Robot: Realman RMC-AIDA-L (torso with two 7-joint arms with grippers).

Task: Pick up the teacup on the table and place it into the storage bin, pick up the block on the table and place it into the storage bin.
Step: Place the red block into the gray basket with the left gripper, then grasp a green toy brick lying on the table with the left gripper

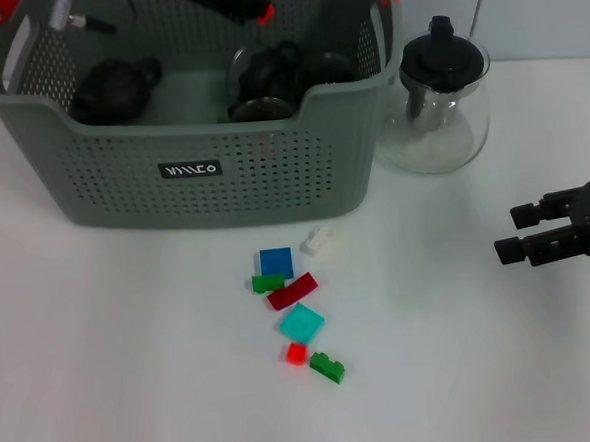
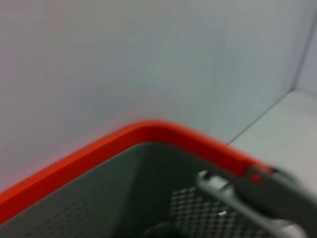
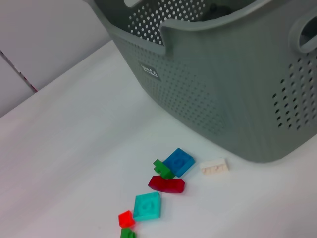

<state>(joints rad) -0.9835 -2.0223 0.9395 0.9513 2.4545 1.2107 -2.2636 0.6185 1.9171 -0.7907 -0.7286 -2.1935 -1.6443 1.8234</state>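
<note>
Blocks (image 1: 299, 314) scattered on white table (image 1: 134, 371) before bin (image 1: 202, 167)

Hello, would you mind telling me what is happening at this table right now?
A two-armed robot is tidying items into the storage bin. Dark teaware already lies inside it. The left gripper is above the bin's interior at the back. The right gripper hovers open over the table to the right, holding nothing. A cluster of small blocks in blue, green, red, teal and white sits on the table in front of the bin. A glass teapot stands beside the bin.
</note>
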